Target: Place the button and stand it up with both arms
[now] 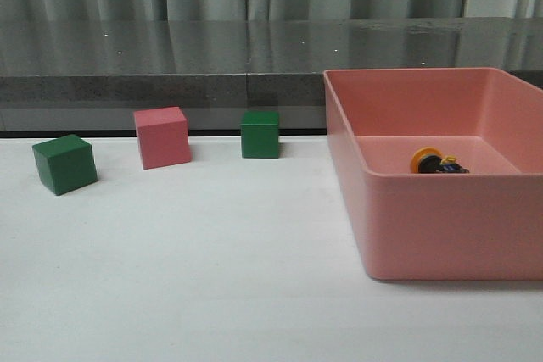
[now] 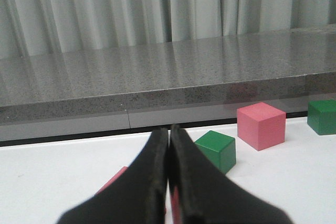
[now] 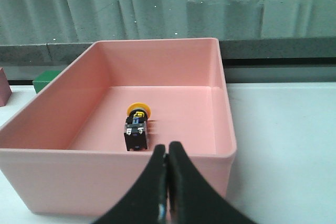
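**Table inventory: bin, cubes, button, grippers**

White table [image 1: 212, 277]: bears all items. No legible writing on anything.
Pink bin [image 1: 441, 226]: open-topped, at the table's right side; holds only the button [image 1: 438, 163], lying on its side on the bin floor, yellow cap toward the far wall.
Pink cube [image 1: 162, 136]: between two green cubes [image 1: 64, 164] [image 1: 260, 134], all apart.
Left gripper [image 2: 168, 150]: clenched, empty.
Right gripper [image 3: 167, 163]: clenched, empty, outside the bin's near wall.

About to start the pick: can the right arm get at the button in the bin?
Probably yes: the button lies on its side in the open-topped pink bin, nothing over it; the shut right pincer must open first.
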`<act>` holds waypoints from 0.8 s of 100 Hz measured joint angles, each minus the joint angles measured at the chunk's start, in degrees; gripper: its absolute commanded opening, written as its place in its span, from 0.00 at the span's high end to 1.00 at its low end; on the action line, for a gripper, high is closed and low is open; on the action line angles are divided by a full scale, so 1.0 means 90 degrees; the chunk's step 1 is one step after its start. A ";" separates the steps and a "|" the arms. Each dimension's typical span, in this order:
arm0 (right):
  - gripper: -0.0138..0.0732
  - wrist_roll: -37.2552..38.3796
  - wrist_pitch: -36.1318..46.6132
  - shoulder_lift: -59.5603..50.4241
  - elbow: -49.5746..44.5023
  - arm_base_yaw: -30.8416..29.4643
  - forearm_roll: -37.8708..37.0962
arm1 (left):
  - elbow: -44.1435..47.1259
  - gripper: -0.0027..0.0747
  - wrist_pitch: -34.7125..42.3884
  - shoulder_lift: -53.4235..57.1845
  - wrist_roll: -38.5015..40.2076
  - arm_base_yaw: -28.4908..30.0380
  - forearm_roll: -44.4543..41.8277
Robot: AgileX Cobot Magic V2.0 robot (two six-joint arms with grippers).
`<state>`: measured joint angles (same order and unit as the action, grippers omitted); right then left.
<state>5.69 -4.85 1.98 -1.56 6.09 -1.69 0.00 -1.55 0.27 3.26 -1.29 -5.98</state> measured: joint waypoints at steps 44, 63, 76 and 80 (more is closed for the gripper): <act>0.97 0.0000 0.0000 0.0000 0.0000 0.0000 -0.0010 | 0.0000 0.99 0.0000 0.0000 0.0000 0.0000 0.0000; 0.97 0.0000 0.0031 0.0000 0.0000 0.0000 -0.0010 | 0.0000 0.99 0.0000 0.0000 0.0000 0.0000 0.0000; 0.97 0.0012 0.0539 0.0000 0.0000 0.0000 -0.0010 | 0.0000 0.99 0.0000 0.0000 0.0000 0.0000 0.0000; 0.97 0.0012 0.0578 0.0000 0.0017 0.0000 -0.0010 | 0.0000 0.99 0.0000 0.0000 0.0000 0.0000 0.0000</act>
<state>5.80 0.35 1.98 -1.42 6.09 -1.78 0.00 -1.55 0.27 3.26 -1.29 -5.98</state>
